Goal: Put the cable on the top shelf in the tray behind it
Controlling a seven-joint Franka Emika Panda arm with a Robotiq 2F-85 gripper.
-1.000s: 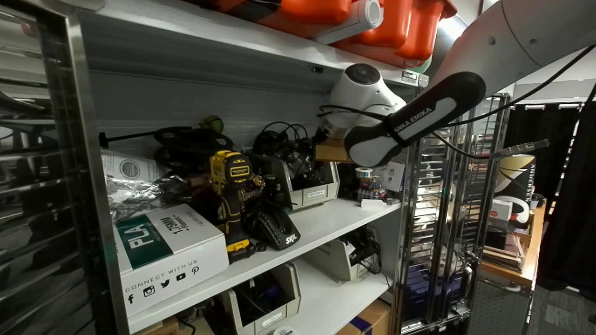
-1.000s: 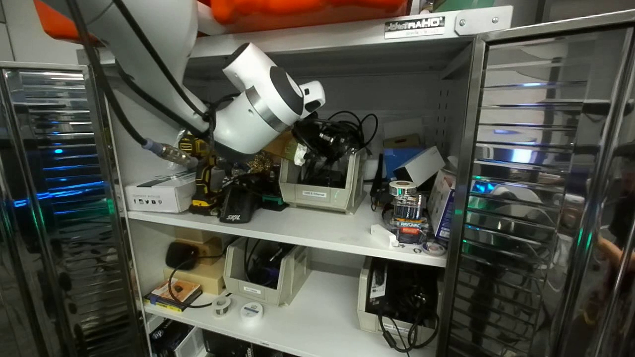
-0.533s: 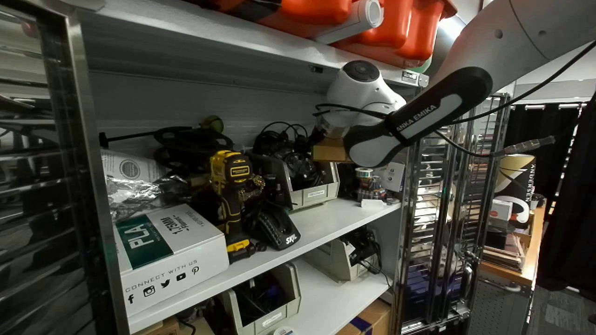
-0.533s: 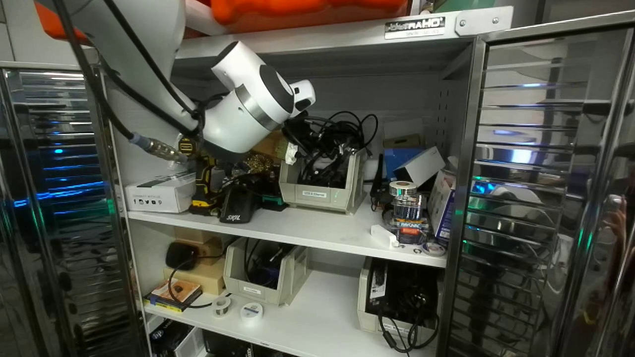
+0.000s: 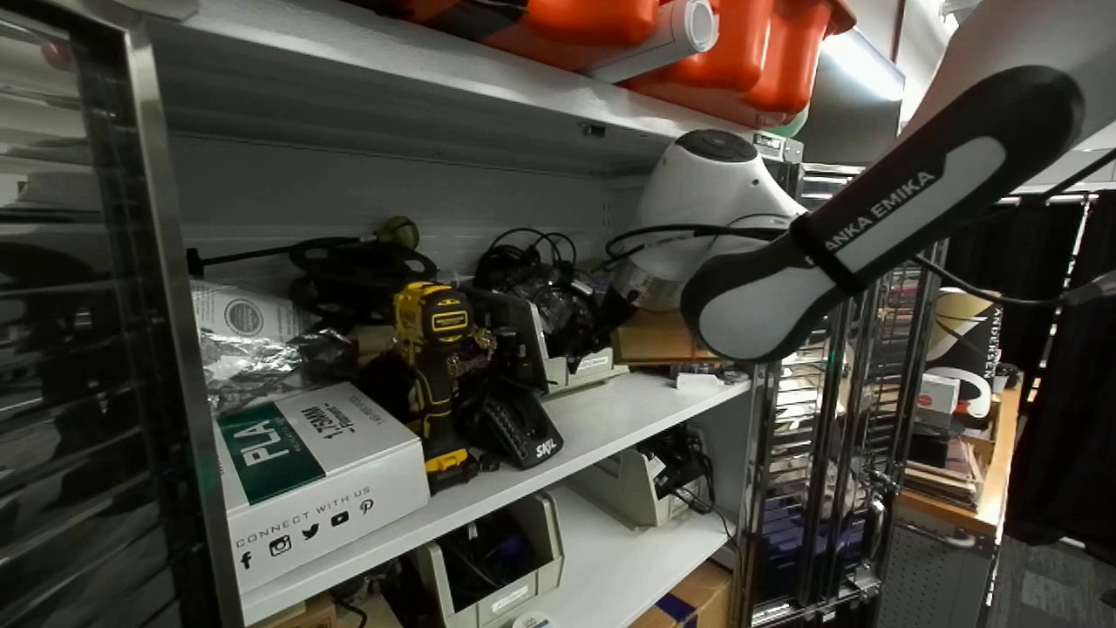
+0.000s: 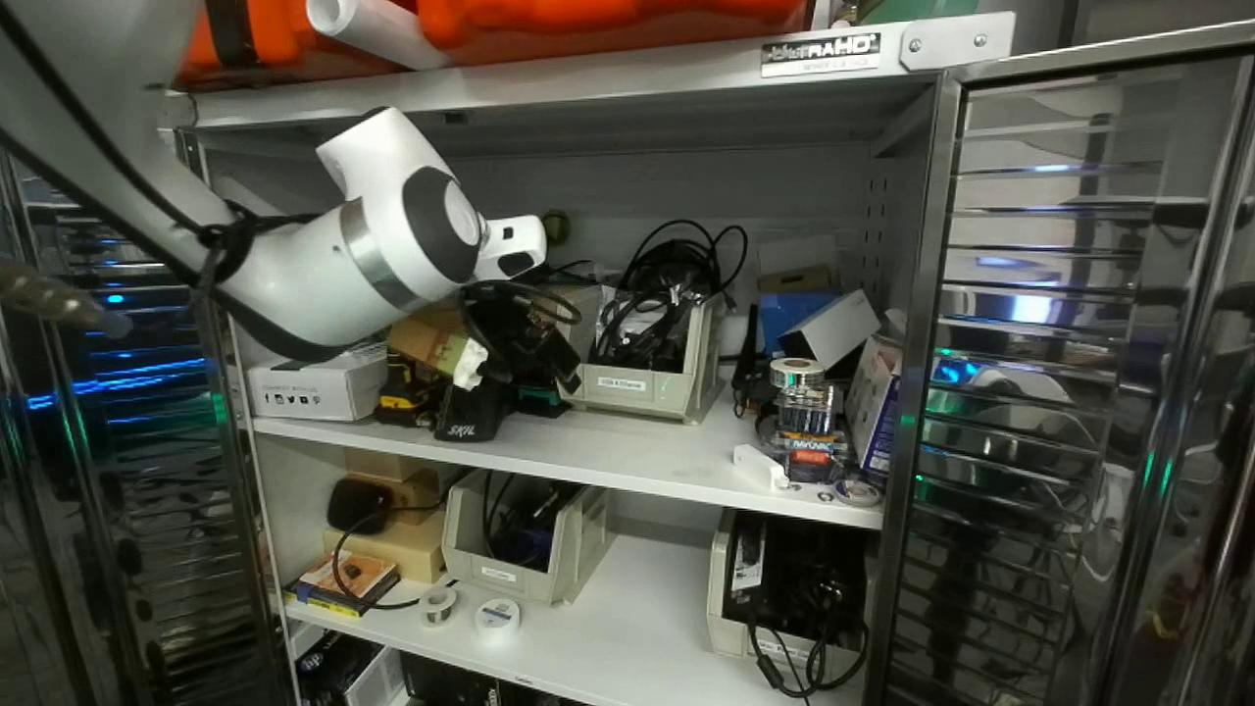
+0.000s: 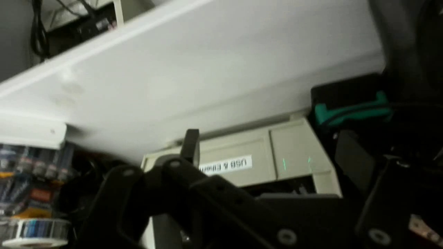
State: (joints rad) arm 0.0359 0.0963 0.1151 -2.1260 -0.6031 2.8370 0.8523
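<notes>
Start at the left in an exterior view: the Panda arm (image 6: 324, 279) comes in from that edge, its wrist end showing above and beside the SKIL charger (image 6: 480, 402) on the shelf (image 6: 647, 446). Next along is your pincer (image 7: 269, 138), just in front of the USB & Ethernet bin (image 6: 672, 394) and toward its left side as you face it. The wrist view, where the label (image 7: 226, 165) reads upside down, shows the two fingers (image 7: 191, 148) spread well apart with nothing gripped; the bin's front wall fills the gap. You can't be sure whether either finger touches it.

Right of the pincer and deeper in lie black cables (image 6: 677, 265), heaped in the bin with loops standing above its rim. That is what your move turns on — cables behind and to the right, the front wall in between. They are coiled, so no single long axis offers itself. Nothing marks which cable the task means, but it is probably among these, and the placing looks done. If so, draw straight out toward yourself before swinging left; a finger could catch the wall or a loop. Farther right, well apart, stand the Rayovac battery packs (image 6: 812, 443) — unlikely to trouble you.
</notes>
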